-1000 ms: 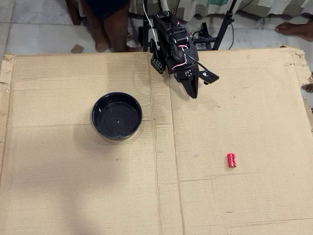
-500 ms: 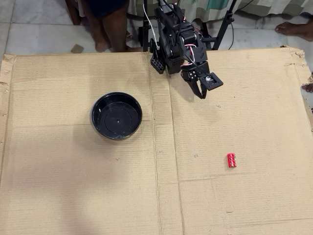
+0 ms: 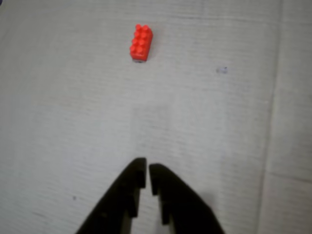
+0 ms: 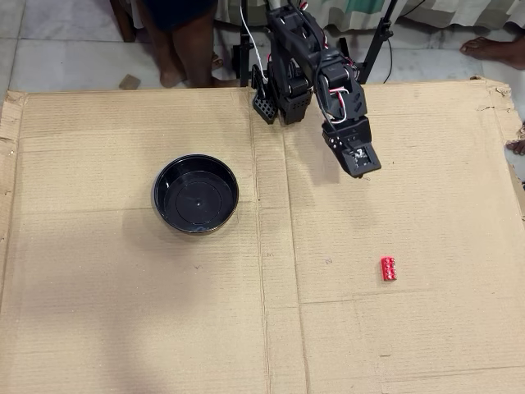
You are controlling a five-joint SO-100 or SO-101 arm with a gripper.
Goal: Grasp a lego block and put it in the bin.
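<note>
The lego block [image 3: 141, 43] is a small red studded brick lying on the cardboard, at the upper middle of the wrist view. In the overhead view it [image 4: 388, 268] lies at the lower right of the sheet. The bin [image 4: 195, 194] is a round black bowl, empty, left of centre in the overhead view; it is out of the wrist view. My gripper [image 3: 147, 171] is black, its jaws nearly closed with a thin gap, holding nothing. In the overhead view it [image 4: 362, 167] hovers above the cardboard, well short of the brick and to the right of the bin.
A large cardboard sheet [image 4: 123, 320] covers the floor, with a crease running down its middle. The arm's base [image 4: 283, 90] stands at the sheet's far edge. A person's legs [image 4: 176, 41] and stand poles are beyond that edge.
</note>
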